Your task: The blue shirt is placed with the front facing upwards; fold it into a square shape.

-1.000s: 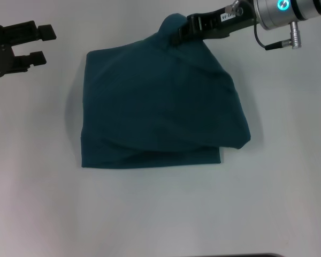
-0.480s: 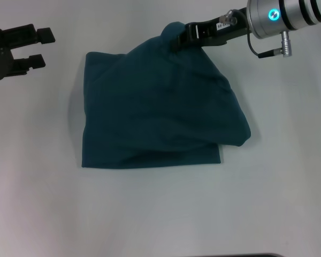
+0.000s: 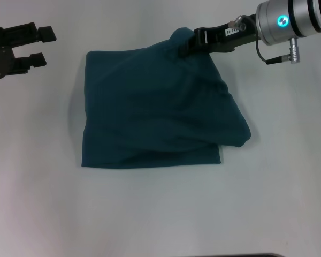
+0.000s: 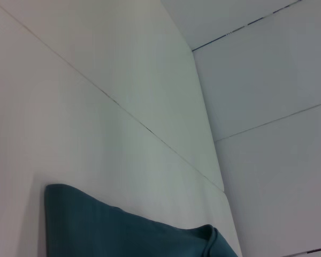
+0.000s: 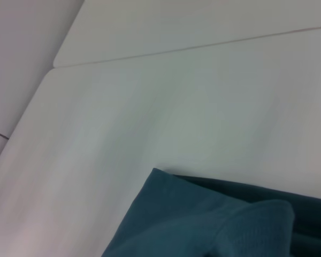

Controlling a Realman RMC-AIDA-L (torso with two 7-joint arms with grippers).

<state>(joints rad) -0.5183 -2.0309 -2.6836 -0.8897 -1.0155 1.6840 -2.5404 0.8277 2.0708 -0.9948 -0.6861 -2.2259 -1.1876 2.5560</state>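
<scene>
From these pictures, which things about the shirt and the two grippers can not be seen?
- Right gripper, head view: fingertips buried in a raised bunch of the blue shirt; the grip itself is hidden.
- Shirt's lettering and neckline tag: no view shows them; the folds cover them.
- Left gripper, head view: open at the table's far left, its body cut by the edge.
- Both wrist views: no fingers appear.

I see the blue shirt lying folded on the table. The right gripper sits at the shirt's far right corner, holding a raised bunch of cloth. The left gripper sits left of the shirt's far edge, apart from it.
</scene>
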